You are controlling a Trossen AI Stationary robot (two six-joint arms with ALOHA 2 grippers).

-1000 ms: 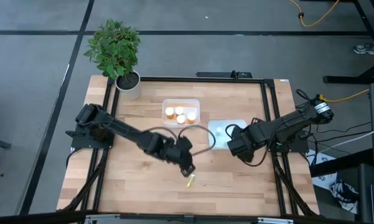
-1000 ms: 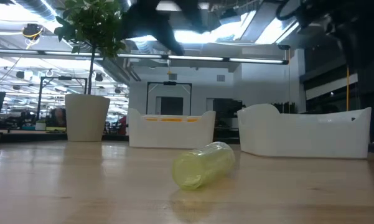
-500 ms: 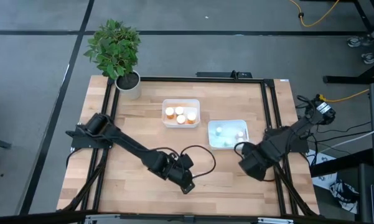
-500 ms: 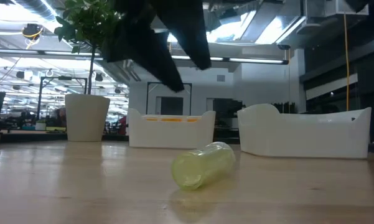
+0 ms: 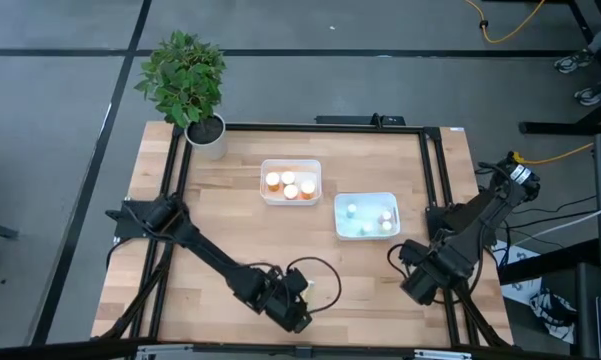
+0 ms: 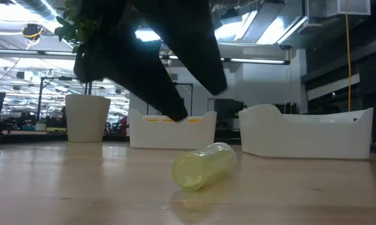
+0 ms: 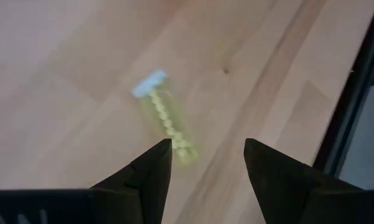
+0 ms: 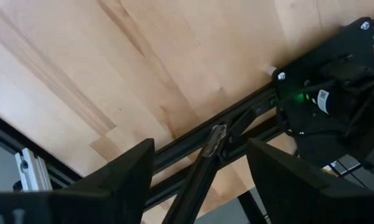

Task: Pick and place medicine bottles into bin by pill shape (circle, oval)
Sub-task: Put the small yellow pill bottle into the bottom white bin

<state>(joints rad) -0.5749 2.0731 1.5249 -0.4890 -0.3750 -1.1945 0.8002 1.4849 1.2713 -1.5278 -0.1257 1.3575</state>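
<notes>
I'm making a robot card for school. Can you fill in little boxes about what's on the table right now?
yellow bottle: lying on its side on the table, not held
left hand: open, above the yellow bottle
right hand: open, empty, over the table's right edge
bin with orange bottles: four white caps showing
bin with pastel bottles: right of the other bin
plant: back left corner

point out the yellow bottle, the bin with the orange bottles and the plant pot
yellow bottle (image 6: 203, 165), low view, middle of its side
bin with orange bottles (image 5: 265, 180), high view, left rim
plant pot (image 6: 87, 119), low view, front wall
</notes>
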